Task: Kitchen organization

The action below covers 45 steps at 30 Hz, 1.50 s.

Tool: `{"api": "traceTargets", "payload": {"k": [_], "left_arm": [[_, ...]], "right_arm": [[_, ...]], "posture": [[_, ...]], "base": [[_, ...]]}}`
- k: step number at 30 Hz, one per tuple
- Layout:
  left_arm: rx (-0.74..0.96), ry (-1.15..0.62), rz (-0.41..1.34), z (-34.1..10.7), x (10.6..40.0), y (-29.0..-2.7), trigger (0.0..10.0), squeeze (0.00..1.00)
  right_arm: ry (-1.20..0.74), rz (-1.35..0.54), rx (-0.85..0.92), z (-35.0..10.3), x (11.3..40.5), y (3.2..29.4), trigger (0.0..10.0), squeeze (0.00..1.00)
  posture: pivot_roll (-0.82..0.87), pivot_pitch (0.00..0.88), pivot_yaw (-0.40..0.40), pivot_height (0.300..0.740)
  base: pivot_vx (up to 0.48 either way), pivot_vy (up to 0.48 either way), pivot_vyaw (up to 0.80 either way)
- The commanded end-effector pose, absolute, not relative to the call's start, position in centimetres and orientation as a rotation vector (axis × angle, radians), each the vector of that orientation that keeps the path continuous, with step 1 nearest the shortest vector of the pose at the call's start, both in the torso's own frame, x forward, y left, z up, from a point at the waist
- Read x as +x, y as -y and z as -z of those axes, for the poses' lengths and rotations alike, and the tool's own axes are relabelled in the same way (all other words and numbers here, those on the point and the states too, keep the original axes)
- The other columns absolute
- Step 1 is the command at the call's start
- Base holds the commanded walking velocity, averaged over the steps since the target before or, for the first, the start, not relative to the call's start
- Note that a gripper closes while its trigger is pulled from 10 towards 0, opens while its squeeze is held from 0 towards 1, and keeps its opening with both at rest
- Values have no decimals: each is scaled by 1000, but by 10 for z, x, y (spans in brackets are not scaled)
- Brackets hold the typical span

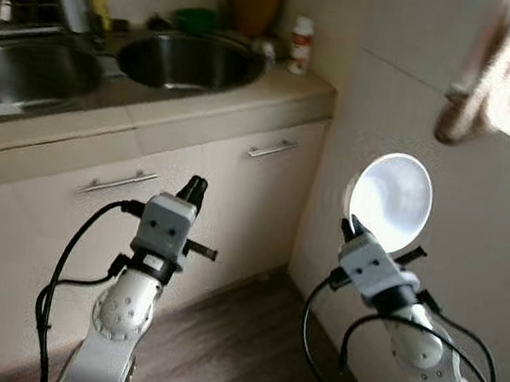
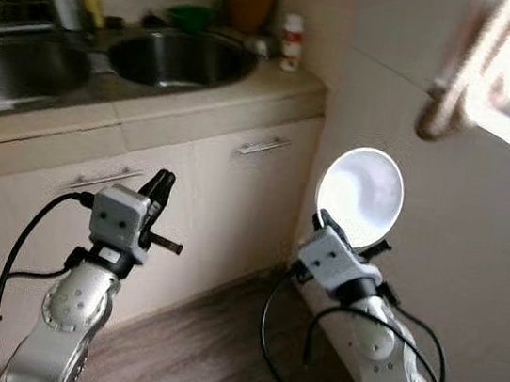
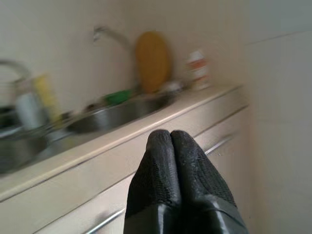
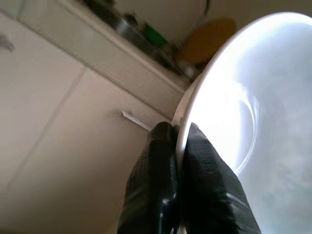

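Here, right gripper [image 4: 176,141] clamped on the white bowl [image 1: 390,200] rim, left gripper [image 3: 170,146] fingers pressed together, empty, near the cabinet [image 1: 235,198].

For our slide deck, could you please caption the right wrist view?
Right hand pinches the rim of a white bowl, held on edge beside the kitchen cabinets.

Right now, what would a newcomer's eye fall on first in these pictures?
First the white bowl, held upright by its rim in the right gripper near the tiled wall. Then the left gripper, jaws shut and holding nothing, raised before the cabinet doors. Behind, two steel sinks are set in the countertop.
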<state>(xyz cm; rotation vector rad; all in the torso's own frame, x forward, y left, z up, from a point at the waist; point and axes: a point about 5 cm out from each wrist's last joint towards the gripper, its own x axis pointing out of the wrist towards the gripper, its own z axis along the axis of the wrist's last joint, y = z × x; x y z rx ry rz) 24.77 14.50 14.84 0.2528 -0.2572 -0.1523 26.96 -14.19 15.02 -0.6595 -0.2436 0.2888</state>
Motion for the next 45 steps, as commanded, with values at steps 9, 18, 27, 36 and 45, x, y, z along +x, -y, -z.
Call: {"api": "traceTargets", "payload": {"k": [9,18,27,36,45], "left_arm": [[236,287,169,-154,248,-138,10000,0],[236,287,168,-154,248,-138,10000,0],[234,292,164,-155,249,-138,10000,0],[229,301,156,-155,249,-138,10000,0],[227,305,158,-155,249,-138,10000,0]], "right_arm": [[251,-249,-667,-152,268,152,0,0],[268,-236,-661,-155,269,152,0,0],[296,-177,-625,-163,273,156,588,0],[311,-162,-610,-164,274,157,0,0],[318,-154,-605,-165,274,157,0,0]], "posture": [[73,0,-24,740],[73,0,-24,740],[75,0,-26,740],[76,0,-29,740],[76,0,-28,740]], "base": [[0,0,800],[0,0,800],[81,0,444],[262,0,0],[290,0,0]]}}
